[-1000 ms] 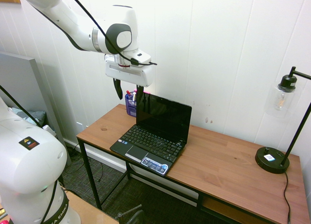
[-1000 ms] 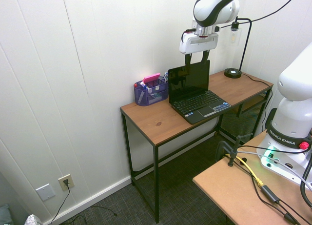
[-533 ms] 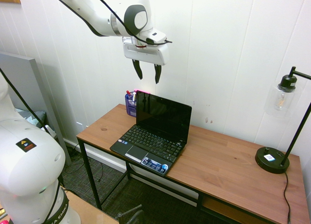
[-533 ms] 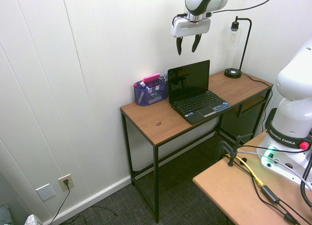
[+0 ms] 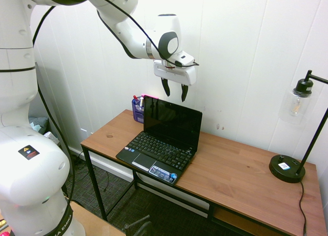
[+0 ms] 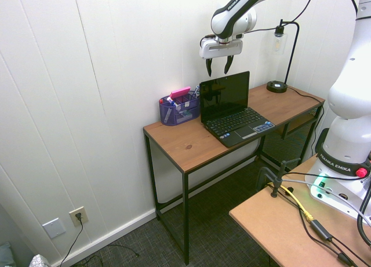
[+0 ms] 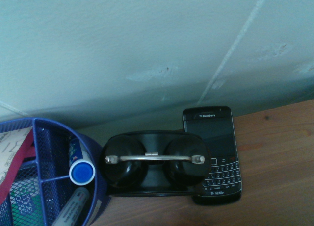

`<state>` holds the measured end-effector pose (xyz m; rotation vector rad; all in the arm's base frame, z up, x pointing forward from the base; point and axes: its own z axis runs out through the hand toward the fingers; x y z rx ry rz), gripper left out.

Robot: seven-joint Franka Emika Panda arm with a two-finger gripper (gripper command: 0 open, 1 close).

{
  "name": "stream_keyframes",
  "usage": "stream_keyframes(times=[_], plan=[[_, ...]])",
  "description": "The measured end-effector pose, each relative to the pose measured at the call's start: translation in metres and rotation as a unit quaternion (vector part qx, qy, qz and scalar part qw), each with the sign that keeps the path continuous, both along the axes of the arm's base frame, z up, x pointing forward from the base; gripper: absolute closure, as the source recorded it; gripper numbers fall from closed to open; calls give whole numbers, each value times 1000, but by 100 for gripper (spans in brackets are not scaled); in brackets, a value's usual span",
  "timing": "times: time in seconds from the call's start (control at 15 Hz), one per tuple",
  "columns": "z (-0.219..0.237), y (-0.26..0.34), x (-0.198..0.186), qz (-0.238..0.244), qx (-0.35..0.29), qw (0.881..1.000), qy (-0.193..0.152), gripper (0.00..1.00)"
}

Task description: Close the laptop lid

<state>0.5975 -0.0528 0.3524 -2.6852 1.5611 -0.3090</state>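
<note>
The small black laptop stands open on the wooden desk (image 5: 241, 174), and its keyboard base (image 5: 156, 150) carries a blue sticker at the front. The laptop lid (image 5: 171, 122) (image 6: 225, 95) is upright with a dark glossy screen. My gripper (image 5: 175, 91) (image 6: 219, 67) hangs open just above the lid's top edge, close to the wall, fingers pointing down and touching nothing. The lid is out of the wrist view.
A blue mesh organizer (image 5: 137, 108) (image 6: 178, 108) (image 7: 44, 182) with pens stands left of the laptop by the wall. Behind the laptop lie a black phone (image 7: 213, 152) and a black two-lobed case (image 7: 154, 162). A black lamp (image 5: 294, 144) stands at the desk's right end.
My gripper rose from beside the lid's left top corner, then moved right along the wall and came down somewhat, over the lid's top edge. It stayed open. The lid has not moved.
</note>
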Motion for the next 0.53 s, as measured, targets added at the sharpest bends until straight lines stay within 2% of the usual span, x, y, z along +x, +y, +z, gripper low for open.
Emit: stream_keyframes(times=[0.53], plan=[[-8, -5, 1, -17, 0, 1000, 6, 100]])
